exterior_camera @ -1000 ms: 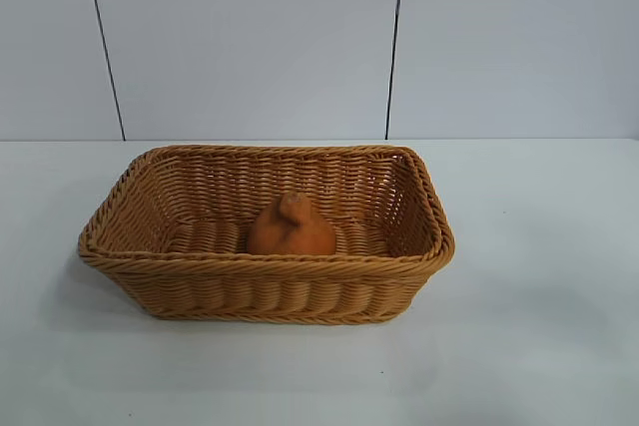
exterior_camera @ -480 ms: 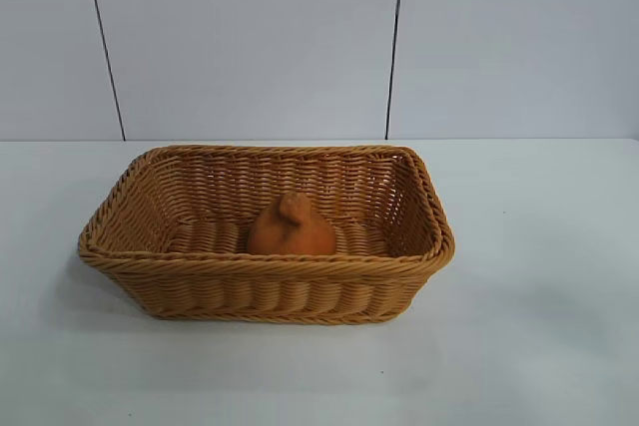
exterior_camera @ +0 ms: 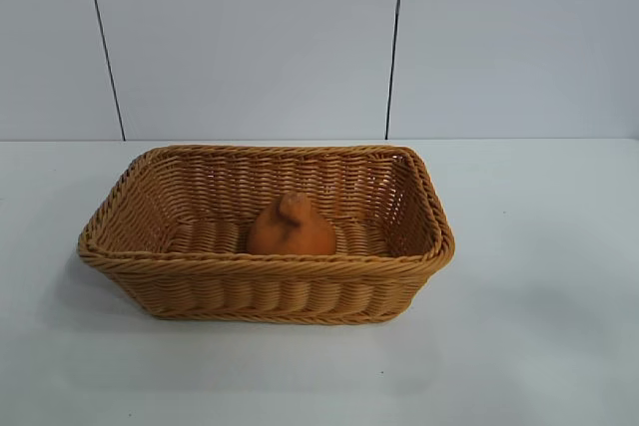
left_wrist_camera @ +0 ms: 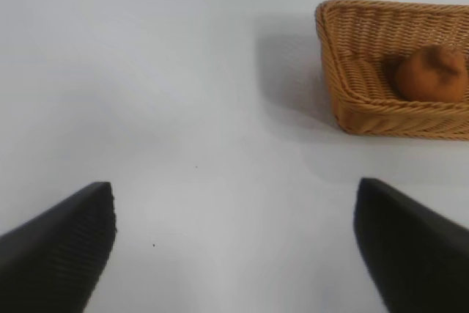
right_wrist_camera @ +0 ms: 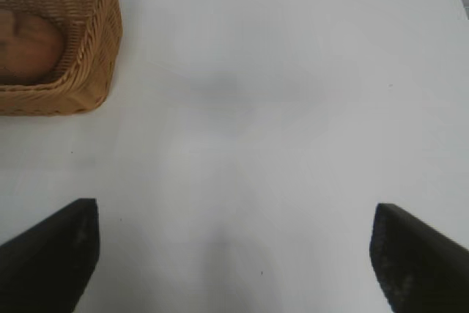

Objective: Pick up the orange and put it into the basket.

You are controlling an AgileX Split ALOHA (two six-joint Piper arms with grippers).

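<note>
The dull-orange, knobby-topped orange (exterior_camera: 291, 227) already sits on the floor of the tan woven wicker basket (exterior_camera: 262, 267); the placing looks done. Both the left gripper (left_wrist_camera: 234, 243) and the right gripper (right_wrist_camera: 234, 254) hang empty over bare white table (exterior_camera: 539, 326), jaws spread wide, well apart from the basket; nothing appears left but parking the 2 arms.

My pincer (right_wrist_camera: 233, 254) hangs over the bare white table (right_wrist_camera: 278, 108), its two dark fingers (right_wrist_camera: 51, 254) spread wide apart with nothing between them but tabletop. Off toward one corner sits the end of the wicker basket (right_wrist_camera: 99, 34), well apart from my fingers. Inside it, against the woven wall, lies the orange (right_wrist_camera: 26, 45), only partly in sight. A faint shadow falls on the table beside the basket.
</note>
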